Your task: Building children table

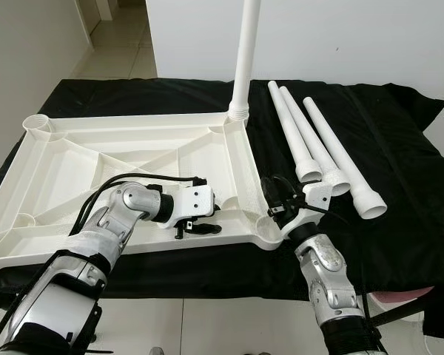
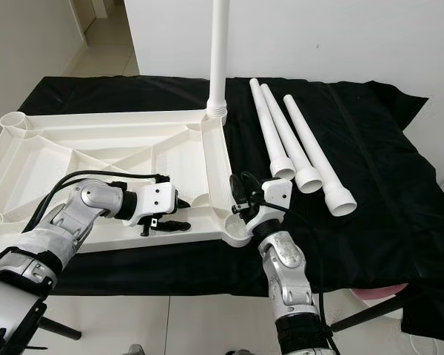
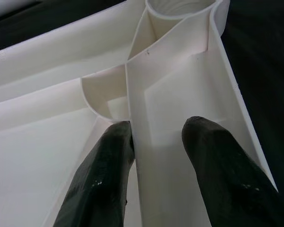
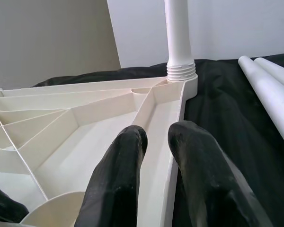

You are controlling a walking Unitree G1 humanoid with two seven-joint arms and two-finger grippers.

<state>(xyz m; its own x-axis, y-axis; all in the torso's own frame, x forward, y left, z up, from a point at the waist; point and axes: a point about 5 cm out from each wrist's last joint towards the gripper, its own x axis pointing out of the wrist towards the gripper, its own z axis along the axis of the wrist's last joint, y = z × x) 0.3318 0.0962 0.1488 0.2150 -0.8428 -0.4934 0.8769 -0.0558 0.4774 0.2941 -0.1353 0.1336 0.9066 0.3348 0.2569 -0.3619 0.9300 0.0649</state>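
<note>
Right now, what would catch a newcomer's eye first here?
A white tabletop lies upside down on a black cloth, one leg standing in its far right corner. Three loose legs lie beside it. The left tool straddles a rib and the right tool is at the tabletop's right rim near the front right corner.

The left gripper (image 3: 154, 142) points along the underside of the white plastic tabletop (image 3: 47, 156). Its two black fingers (image 3: 102, 175) stand apart, one on each side of an upright rib (image 3: 135, 109), close against it. Past the fingertips the rib meets a curved wall (image 3: 97, 92) and further ribs that run to a round leg socket (image 3: 180, 7) at the tabletop's corner. Black cloth (image 3: 262, 61) lies beside the tabletop's outer rim.
</note>
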